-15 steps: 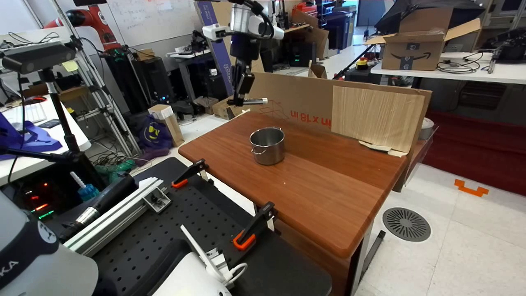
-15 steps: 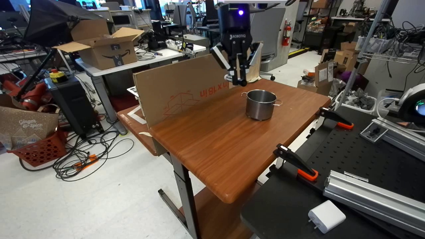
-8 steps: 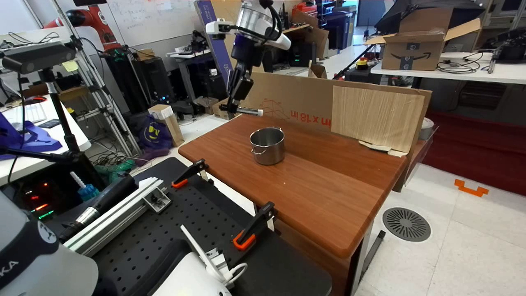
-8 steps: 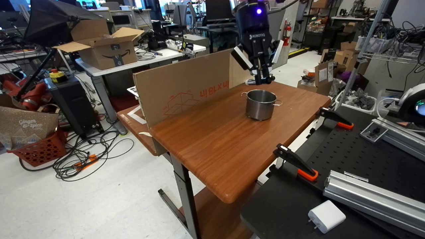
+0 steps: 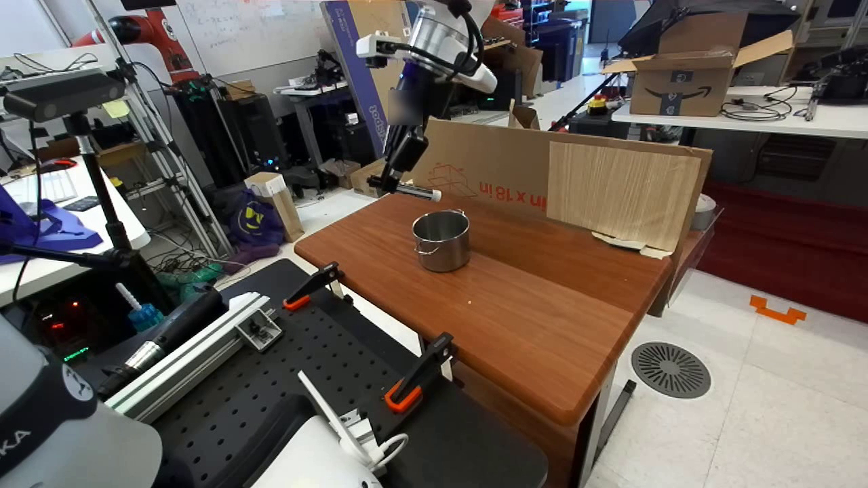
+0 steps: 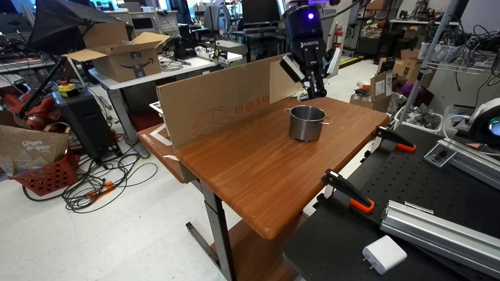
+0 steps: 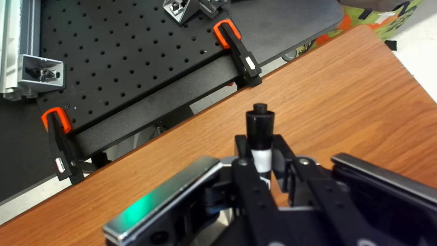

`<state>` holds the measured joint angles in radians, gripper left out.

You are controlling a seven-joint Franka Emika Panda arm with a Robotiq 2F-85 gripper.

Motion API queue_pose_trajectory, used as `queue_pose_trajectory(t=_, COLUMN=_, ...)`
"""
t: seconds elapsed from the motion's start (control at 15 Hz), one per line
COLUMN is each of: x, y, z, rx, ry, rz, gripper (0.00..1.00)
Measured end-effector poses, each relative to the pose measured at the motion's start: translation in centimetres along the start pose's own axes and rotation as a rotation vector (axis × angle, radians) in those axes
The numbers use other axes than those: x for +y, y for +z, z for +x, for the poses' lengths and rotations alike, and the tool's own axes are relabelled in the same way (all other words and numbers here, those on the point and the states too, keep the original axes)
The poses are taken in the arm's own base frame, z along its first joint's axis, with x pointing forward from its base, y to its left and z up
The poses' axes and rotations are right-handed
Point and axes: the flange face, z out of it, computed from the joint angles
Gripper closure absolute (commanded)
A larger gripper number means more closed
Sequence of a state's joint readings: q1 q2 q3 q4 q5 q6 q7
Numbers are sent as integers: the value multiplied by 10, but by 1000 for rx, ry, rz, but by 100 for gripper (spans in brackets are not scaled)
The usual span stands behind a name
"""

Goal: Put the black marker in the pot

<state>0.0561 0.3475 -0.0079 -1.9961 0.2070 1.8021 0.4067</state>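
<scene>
The black marker (image 5: 419, 192) has a black cap, a white band and a pale end. My gripper (image 5: 388, 181) is shut on it, with a finger on each side just behind the cap, as the wrist view (image 7: 260, 128) shows. The marker lies crosswise in the fingers, sloping slightly in an exterior view. The grey metal pot (image 5: 442, 252) stands upright on the wooden table. In an exterior view the gripper (image 6: 315, 94) and marker (image 6: 302, 96) appear just above the pot's rim (image 6: 307, 107); how far they are from it in depth I cannot tell. The pot does not show in the wrist view.
The wooden table (image 5: 529, 318) has a cardboard panel (image 5: 502, 152) standing along one edge. Two black clamps with orange pads (image 5: 420, 373) (image 5: 313, 286) hold the opposite edge by the black perforated board (image 5: 325, 386).
The gripper has tilted and kept about the same height, carrying the marker. It has moved right in an exterior view, from above the pot's left handle to above the pot. The pot has not moved.
</scene>
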Motion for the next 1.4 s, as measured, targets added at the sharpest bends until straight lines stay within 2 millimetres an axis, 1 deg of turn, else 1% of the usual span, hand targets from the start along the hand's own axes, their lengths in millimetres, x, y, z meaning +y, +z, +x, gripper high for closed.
queue_pose_trajectory(t=0.2, x=2, y=6, z=14, rx=-18, ry=14, rz=12, gripper=95)
queue_pose_trajectory(t=0.6, x=-3, y=32, z=39, rx=-58, ry=29, rz=-3, gripper=95)
queue_pose_trajectory(t=1.0, x=7, y=29, z=60, rx=-81, ry=60, rz=19, gripper=95)
queue_pose_trajectory(t=1.13, x=9, y=32, z=66, rx=-102, ry=69, rz=22, gripper=95)
queue_pose_trajectory(t=1.2, x=9, y=35, z=70, rx=-112, ry=72, rz=23, gripper=55)
queue_pose_trajectory(t=1.27, x=8, y=38, z=73, rx=-120, ry=75, rz=25, gripper=54)
queue_pose_trajectory(t=1.4, x=7, y=42, z=78, rx=-134, ry=76, rz=21, gripper=41)
